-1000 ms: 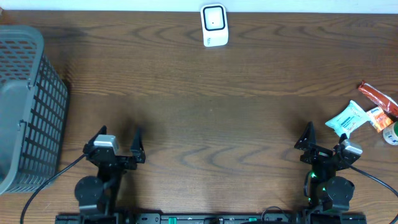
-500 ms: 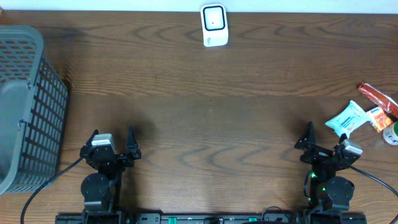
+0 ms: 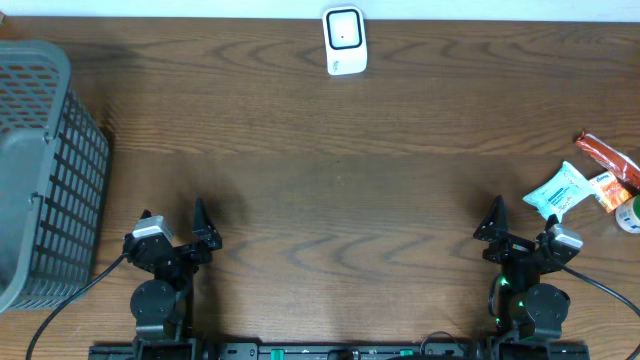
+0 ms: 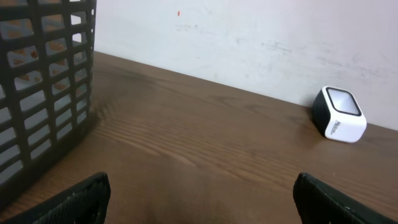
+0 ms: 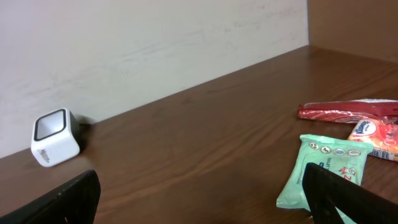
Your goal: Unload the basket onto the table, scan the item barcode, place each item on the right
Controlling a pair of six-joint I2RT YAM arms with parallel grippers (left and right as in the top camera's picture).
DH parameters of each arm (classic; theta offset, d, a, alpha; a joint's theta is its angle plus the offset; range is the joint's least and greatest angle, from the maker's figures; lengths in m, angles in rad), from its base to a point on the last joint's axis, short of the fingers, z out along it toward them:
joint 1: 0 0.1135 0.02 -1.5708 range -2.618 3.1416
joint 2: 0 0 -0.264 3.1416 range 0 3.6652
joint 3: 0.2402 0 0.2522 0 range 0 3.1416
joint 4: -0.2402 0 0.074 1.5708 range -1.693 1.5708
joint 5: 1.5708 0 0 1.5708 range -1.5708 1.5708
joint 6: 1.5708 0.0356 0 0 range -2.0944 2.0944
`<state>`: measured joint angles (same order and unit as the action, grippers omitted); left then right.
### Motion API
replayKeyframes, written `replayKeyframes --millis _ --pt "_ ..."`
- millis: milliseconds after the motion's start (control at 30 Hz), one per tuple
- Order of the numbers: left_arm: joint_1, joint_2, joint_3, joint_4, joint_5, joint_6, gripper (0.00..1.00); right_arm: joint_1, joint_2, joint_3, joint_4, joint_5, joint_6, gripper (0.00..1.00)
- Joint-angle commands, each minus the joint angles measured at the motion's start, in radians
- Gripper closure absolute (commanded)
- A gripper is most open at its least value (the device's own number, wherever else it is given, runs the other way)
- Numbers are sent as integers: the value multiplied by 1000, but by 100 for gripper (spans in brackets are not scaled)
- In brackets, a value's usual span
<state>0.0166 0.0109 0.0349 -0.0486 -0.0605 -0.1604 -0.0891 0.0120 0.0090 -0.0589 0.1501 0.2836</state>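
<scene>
Matt wood-grain table (image 3: 340, 180) w/ plastic basket (image 3: 85, 160) & smooth plastic scanner (image 3: 345, 42).

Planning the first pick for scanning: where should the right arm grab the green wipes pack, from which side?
Likely across its short width at mid-length, from straight above. The wipes pack lies flat on the table, leaving no edge to pinch sideways, and the orange packet crowds its far corner.

Scanner (image 3: 345, 40): white cube with a dark glass face, upright at the far middle of the worktop (image 3: 330, 170). Items lie flat, clustered at the right edge: pale green wipes pack (image 3: 558, 191), red packet (image 3: 606, 156) behind it, small orange-white pouch (image 3: 606, 188) between them.
</scene>
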Motion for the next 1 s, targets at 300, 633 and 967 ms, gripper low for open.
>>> replayKeyframes --millis 300,633,967 --pt "-4 -9 -31 -22 38 28 6 10 -5 -3 -1 -2 -10 1" --pt "-4 -9 -31 -22 38 28 6 10 -5 -3 -1 -2 -10 1" --pt "-4 -7 -31 -22 38 29 6 10 -5 -3 -1 -2 -10 1"
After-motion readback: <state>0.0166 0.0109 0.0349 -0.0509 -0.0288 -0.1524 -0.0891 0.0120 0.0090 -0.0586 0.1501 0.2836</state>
